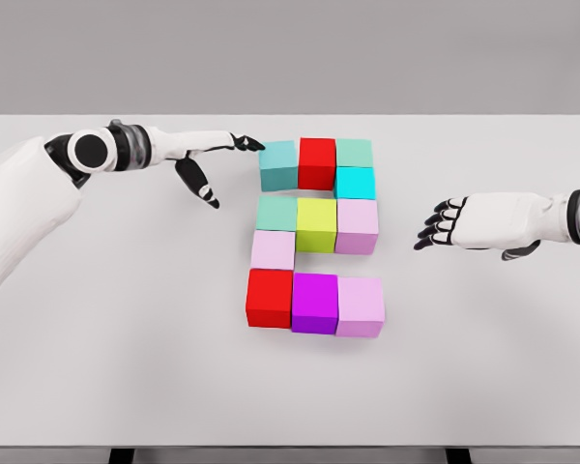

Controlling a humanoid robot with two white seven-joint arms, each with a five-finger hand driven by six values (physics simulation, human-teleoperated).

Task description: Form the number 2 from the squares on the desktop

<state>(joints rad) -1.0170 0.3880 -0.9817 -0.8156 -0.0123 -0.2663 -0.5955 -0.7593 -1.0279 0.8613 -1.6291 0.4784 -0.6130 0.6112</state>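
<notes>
Several coloured cubes stand together on the white table [97, 367] in the shape of a 2. The top row is a teal cube [278, 164], a red cube [317, 161] and a green cube [354, 153]. A cyan cube [356, 182] sits below the green one. The middle row is a mint cube [275, 213], a yellow-green cube [316, 224] and a pink cube [357, 225]. A pale pink cube [273, 249] leads down to the bottom row: red [270, 297], magenta [314, 303], pink [361, 306]. My left hand [222, 159] is open, fingertips touching the teal cube's left edge. My right hand [445, 224] hovers open to the right of the cubes.
The table's far edge runs along the top, its front edge along the bottom. Grey wall lies behind.
</notes>
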